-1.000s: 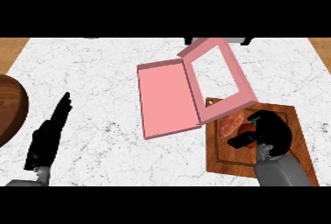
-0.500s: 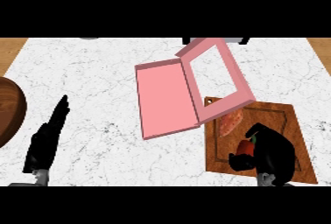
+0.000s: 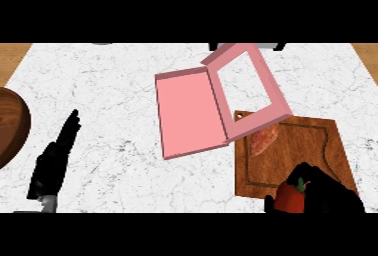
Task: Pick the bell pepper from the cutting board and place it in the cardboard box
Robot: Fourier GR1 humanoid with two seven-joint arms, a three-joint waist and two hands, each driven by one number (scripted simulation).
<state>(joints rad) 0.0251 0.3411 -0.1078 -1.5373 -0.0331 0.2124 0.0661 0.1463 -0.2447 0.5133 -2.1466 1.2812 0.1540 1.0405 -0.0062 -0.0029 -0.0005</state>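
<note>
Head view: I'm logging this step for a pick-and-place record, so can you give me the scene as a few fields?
bell pepper: red with a green stem, at the board's near edge
right hand: curled round the bell pepper
left hand: open, resting at the view's left
cutting board: wooden, right of the box
box: pink, open, nothing seen inside
also on board: pinkish oblong item
left edge: wooden dish, partly in view

Box (image 3: pixel 192 115) left of board (image 3: pixel 314 145) — perhaps overlapping

A kitchen, by the white marble counter (image 3: pixel 111 100), wooden cutting board (image 3: pixel 314 145) and brown wooden bowl (image 3: pixel 9 125).
</note>
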